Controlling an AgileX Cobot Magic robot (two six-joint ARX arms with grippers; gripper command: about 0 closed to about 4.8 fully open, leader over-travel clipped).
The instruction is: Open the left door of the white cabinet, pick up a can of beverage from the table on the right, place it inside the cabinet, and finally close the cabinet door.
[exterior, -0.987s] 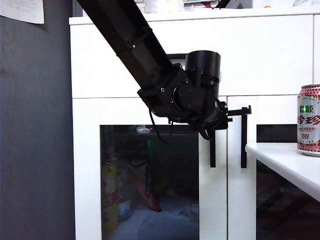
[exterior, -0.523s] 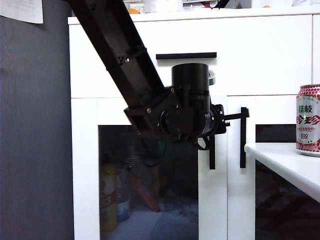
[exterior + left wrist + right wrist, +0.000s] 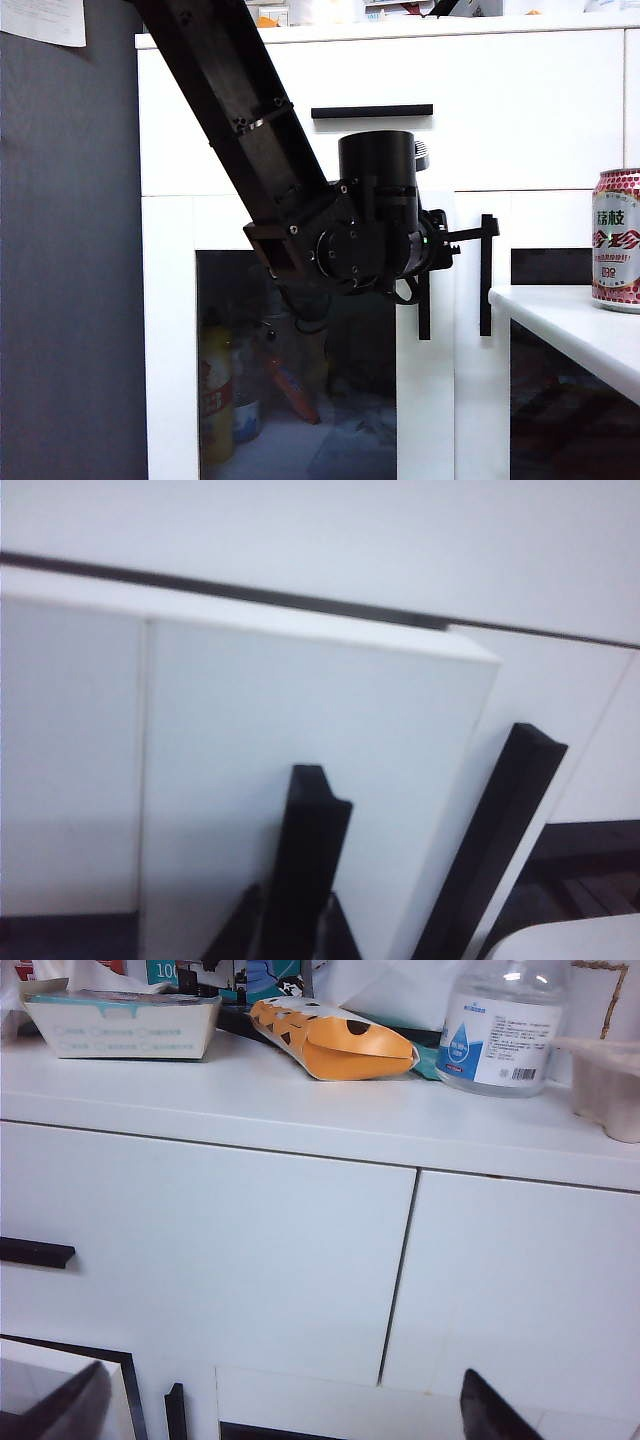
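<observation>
My left hand (image 3: 437, 247) is clamped on the left door (image 3: 300, 340)'s stiff black handle (image 3: 305, 865), my right hand (image 3: 280, 1410) spread idle, the light, slippery can of beverage (image 3: 616, 238) on the worktop (image 3: 560, 320) right of that door.

1. Left arm comes down diagonally from upper left in exterior view, wrist bent level at mid-height
2. Left gripper (image 3: 440, 243) points forward, jaws closed tight on the vertical black handle (image 3: 305, 865); in left wrist view finger bases flank the bar at the frame edge
3. Right gripper (image 3: 280, 1410) jaws spread wide, holding nothing, only two dark fingertips (image 3: 65, 1405) visible in right wrist view
</observation>
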